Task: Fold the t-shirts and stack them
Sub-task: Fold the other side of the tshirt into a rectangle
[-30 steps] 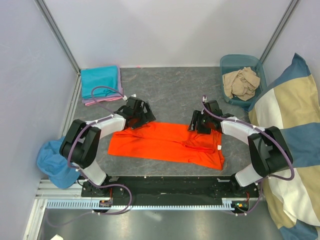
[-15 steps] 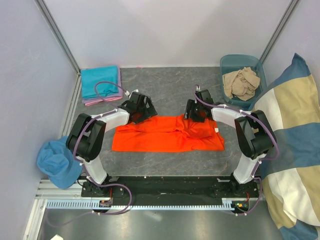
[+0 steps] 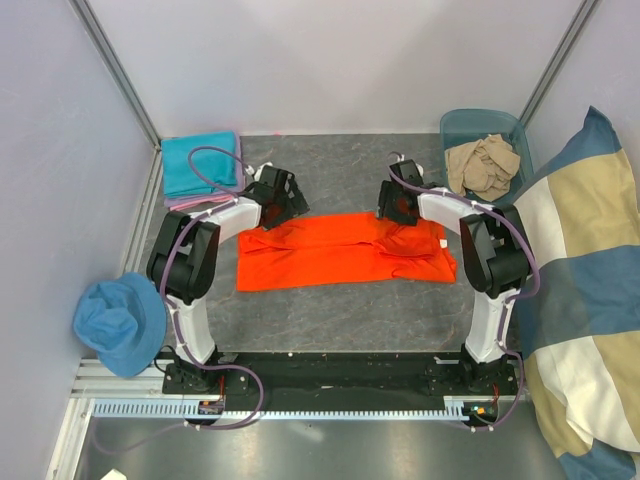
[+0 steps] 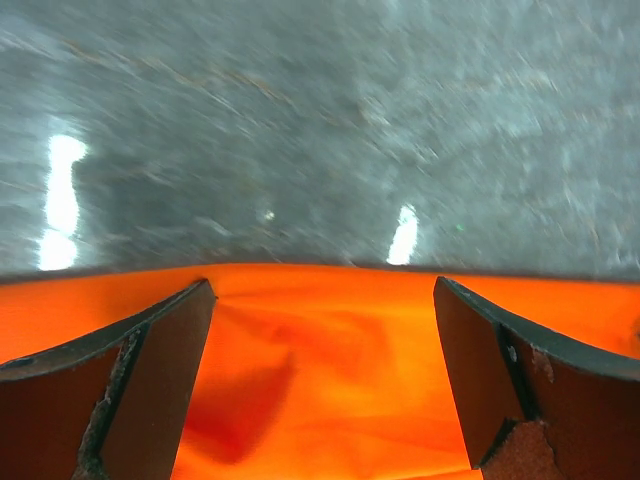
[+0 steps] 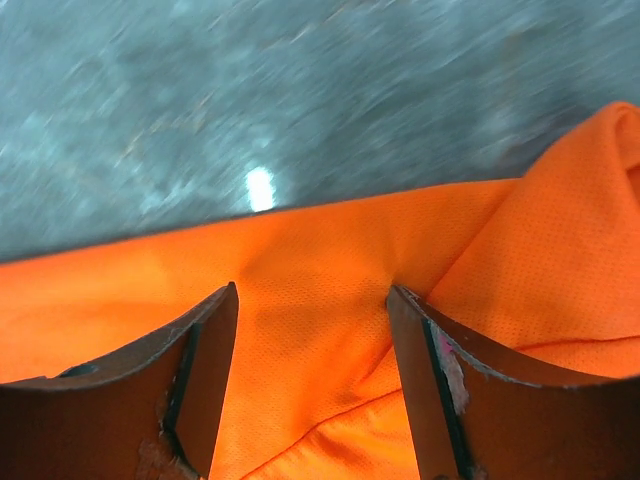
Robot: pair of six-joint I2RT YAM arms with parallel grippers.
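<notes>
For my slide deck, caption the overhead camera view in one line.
Overhead: left tool and right tool at the far edge of the orange t-shirt; folded teal shirt at far left.

One orange t-shirt (image 3: pixel 340 252), two arms (image 3: pixel 228 222) (image 3: pixel 447 212)

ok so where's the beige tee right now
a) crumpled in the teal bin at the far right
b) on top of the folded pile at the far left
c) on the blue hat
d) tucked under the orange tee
a, the beige tee lies crumpled inside the teal bin at the far right.
</notes>
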